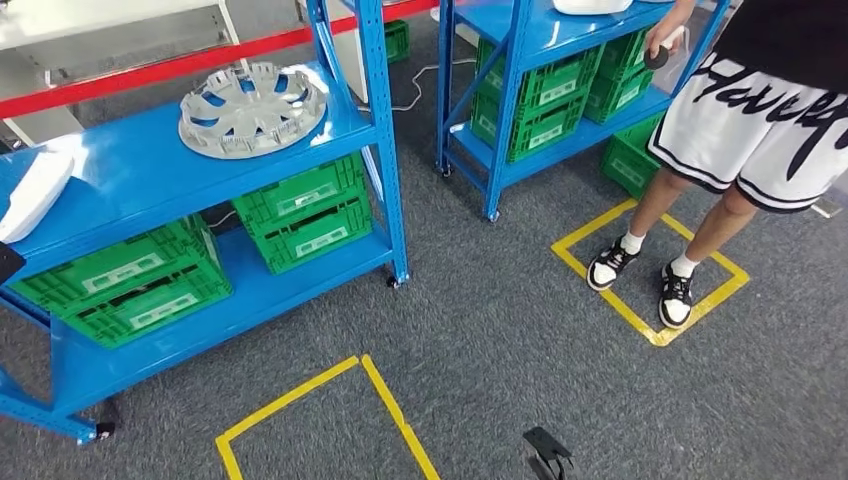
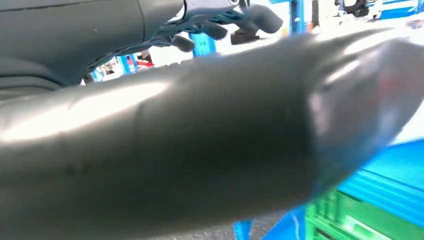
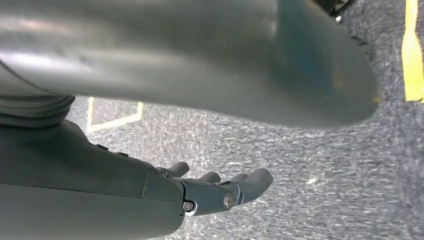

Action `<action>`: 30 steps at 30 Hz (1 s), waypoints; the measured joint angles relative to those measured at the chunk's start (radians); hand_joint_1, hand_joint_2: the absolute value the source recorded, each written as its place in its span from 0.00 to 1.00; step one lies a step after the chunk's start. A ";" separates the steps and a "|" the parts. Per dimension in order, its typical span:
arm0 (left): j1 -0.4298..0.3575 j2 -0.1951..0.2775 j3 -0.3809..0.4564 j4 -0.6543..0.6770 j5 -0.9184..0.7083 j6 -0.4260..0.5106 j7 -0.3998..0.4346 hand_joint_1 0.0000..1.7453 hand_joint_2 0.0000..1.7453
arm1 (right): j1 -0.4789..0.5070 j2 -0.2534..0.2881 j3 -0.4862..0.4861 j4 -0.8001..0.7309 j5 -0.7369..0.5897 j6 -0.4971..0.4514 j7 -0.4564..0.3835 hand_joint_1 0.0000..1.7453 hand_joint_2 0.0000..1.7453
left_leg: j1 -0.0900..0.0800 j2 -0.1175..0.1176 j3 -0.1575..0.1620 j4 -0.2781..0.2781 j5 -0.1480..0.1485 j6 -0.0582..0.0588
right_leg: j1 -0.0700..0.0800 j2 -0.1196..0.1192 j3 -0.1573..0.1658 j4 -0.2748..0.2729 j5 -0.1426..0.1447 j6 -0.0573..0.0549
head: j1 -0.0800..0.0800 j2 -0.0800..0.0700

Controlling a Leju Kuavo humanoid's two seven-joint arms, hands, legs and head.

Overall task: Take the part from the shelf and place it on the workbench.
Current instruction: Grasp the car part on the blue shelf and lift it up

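On the upper deck of the blue steel shelf (image 1: 150, 165) to the robot's left lies the task's part, a round silver-grey plastic wheel cover with spoked cut-outs (image 1: 252, 108), flat and near the deck's right-hand end, just beside the upright post. A white curved panel (image 1: 35, 193) rests on the same deck, well apart from it, toward the left. Green slotted plastic crates (image 1: 305, 212) fill the lower deck.

The left hand (image 2: 225, 22) appears in its wrist view with fingers apart and lightly curled, holding nothing, with blue shelf framing beyond it. The right hand (image 3: 220, 187) hangs over grey carpet, fingers extended and apart, also holding nothing. The reach has not yet begun, judging by both hands being free and the wheel cover untouched.

Risks noted:
- The cover is broad and thin with a low rim; a one-sided grip would likely let it tip or slide off the deck edge.
- The post beside the cover could catch an arm or the cover's rim during lift-out.
- A person in black-and-white shorts (image 1: 760, 130) stands inside a yellow floor-tape square (image 1: 650, 275) to the right, by a second blue shelf; a wide turn while carrying the cover might bring it close to that person.
- No workbench can be identified with certainty, so the placement route cannot be assessed.
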 joint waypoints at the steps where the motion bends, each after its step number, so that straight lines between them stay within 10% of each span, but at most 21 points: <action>1: -0.001 -0.002 0.000 -0.001 -0.003 0.001 -0.001 0.00 0.00 | 0.000 0.000 0.000 0.000 0.000 0.000 0.000 0.00 0.00 | 0.001 0.000 0.002 0.008 -0.003 -0.005 | -0.001 0.001 0.006 -0.002 0.005 -0.006 | 0.000 0.000; 6: -0.009 -0.009 0.000 -0.003 -0.009 0.004 -0.004 0.00 0.00 | -0.003 0.000 0.000 0.000 0.000 0.000 0.001 0.00 0.00 | 0.008 0.004 -0.134 0.230 -0.074 -0.026 | -0.003 0.004 0.038 -0.007 -0.014 -0.024 | -0.006 0.000; 8: -0.006 -0.011 0.000 -0.002 -0.012 0.004 -0.004 0.00 0.00 | -0.002 0.000 0.000 0.000 0.001 0.000 0.003 0.00 0.00 | 0.009 0.004 -0.172 0.250 -0.057 -0.025 | -0.003 0.006 0.052 -0.006 -0.026 -0.024 | -0.006 0.000; 11: -0.012 -0.012 0.000 -0.001 -0.016 0.004 -0.005 0.00 0.00 | -0.003 0.001 0.000 0.000 0.001 0.000 0.004 0.00 0.00 | 0.006 0.004 -0.120 0.085 0.058 -0.010 | -0.002 0.006 0.078 -0.008 -0.045 -0.018 | -0.006 0.000; 17: -0.025 -0.030 0.000 -0.005 -0.029 0.001 -0.008 0.00 0.00 | -0.007 0.004 0.000 0.000 -0.005 0.000 0.015 0.00 0.00 | 0.000 0.003 -0.055 -0.021 0.064 0.027 | 0.001 0.002 0.091 0.016 -0.057 0.013 | -0.007 0.000; 22: -0.031 -0.053 0.000 -0.007 -0.031 -0.004 -0.008 0.00 0.00 | -0.007 0.003 -0.001 0.000 -0.008 0.000 0.017 0.00 0.00 | 0.001 0.002 -0.029 -0.023 0.048 0.041 | -0.002 0.002 -0.057 0.236 -0.137 0.027 | -0.001 0.000; 26: -0.029 -0.063 0.000 -0.006 -0.031 -0.006 -0.007 0.00 0.00 | -0.005 0.002 -0.001 0.000 -0.009 0.000 0.016 0.00 0.00 | 0.004 0.001 -0.006 -0.013 0.018 0.028 | -0.003 0.001 -0.039 0.083 -0.008 0.030 | 0.000 0.000; 30: -0.031 -0.066 0.000 -0.007 -0.031 -0.006 -0.005 0.00 0.00 | -0.003 0.002 -0.001 0.000 -0.010 0.000 0.017 0.00 0.00 | 0.000 0.001 0.004 -0.004 -0.003 0.004 | 0.002 0.000 -0.003 -0.004 0.000 0.004 | -0.001 0.000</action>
